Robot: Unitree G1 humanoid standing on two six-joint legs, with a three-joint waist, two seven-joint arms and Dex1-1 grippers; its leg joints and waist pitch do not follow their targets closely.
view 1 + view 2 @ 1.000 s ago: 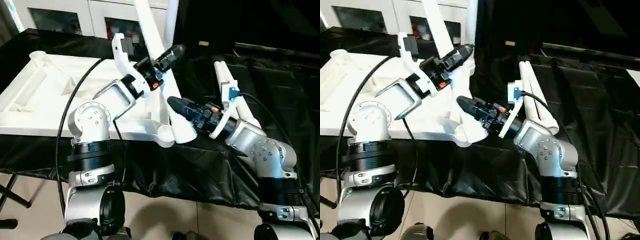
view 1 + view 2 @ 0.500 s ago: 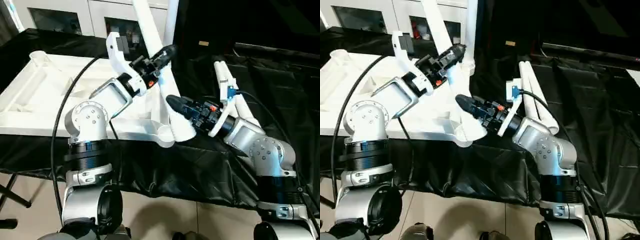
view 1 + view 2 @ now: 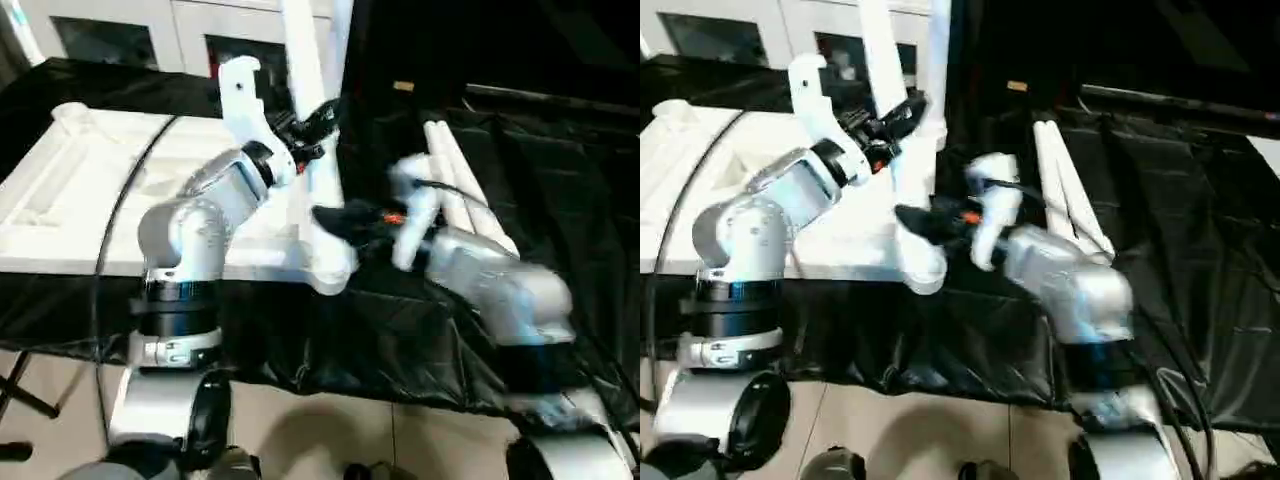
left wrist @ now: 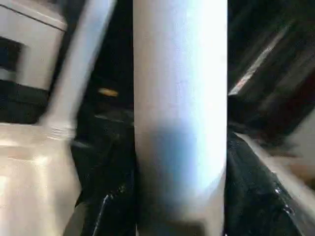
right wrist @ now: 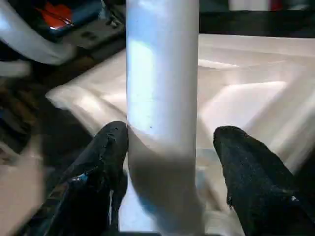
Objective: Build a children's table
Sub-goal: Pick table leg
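Right gripper: black fingers spread apart either side of upright white tubular plastic leg, one finger touching. Left gripper: closed around same leg, higher. Leg foot at near corner socket of white ribbed rectangular plastic top. Two spare white legs lie on black-covered work table.

No readable text, label, brand, number or sign anywhere, whether on the white plastic parts, the black cover, the arms or the far cabinets.
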